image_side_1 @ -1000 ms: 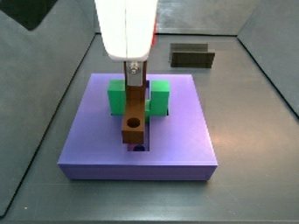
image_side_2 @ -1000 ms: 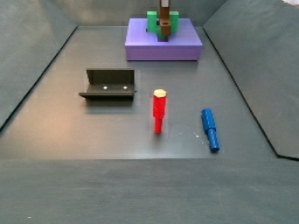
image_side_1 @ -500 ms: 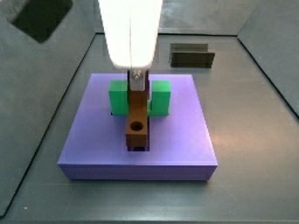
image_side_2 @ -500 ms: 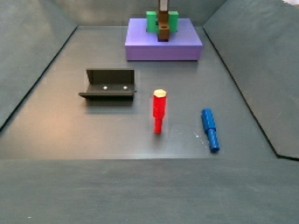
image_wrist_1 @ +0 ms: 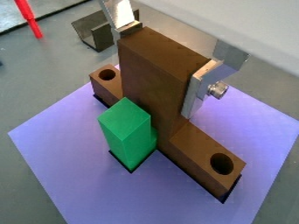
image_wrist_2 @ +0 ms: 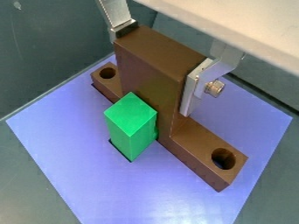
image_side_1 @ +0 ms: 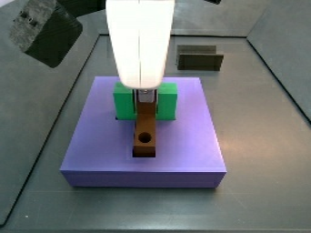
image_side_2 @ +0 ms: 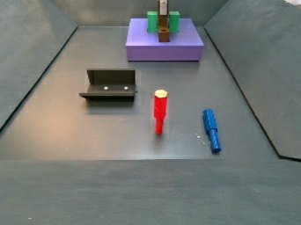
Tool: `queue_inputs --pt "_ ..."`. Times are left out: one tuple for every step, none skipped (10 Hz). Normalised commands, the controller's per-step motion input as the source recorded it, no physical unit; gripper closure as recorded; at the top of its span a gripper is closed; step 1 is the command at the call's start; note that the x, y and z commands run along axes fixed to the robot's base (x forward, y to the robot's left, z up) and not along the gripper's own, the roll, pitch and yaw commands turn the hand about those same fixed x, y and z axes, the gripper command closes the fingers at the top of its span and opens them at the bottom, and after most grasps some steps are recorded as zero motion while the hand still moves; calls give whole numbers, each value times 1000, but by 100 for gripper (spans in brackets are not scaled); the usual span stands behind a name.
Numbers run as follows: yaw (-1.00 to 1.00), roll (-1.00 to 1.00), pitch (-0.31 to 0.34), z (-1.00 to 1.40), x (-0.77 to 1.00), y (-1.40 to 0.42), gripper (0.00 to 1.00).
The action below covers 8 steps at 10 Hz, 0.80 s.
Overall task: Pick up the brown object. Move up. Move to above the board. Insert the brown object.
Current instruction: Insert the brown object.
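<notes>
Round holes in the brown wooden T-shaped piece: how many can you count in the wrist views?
2. One hole sits at one end of the flat bar, the other at the opposite end. The hand grips the upright block between them; more may be hidden.

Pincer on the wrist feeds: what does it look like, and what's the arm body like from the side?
The pincer, over the purple board, has flat silver plate fingers; one carries a round silver bolt head. In a side view the body above it is a glossy white block tapering to a narrow grey tip. No cables or markings visible.
</notes>
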Motion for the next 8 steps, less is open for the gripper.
queue_inputs --pt "34 -31 -83 -229 0 -280 100" --pt "0 -54 -97 -294 11 -114 100" --pt "0 -71 -116 -389 0 -6 100" --pt "0 -69 -130 -457 0 0 100" --pt "0 -81 -227 -749 -17 46 100" --pt "0 -79 -231 -754 -23 31 100" --pt "0 -97 -220 -631 -9 0 100" --pt "0 0 0 0 0 0 100"
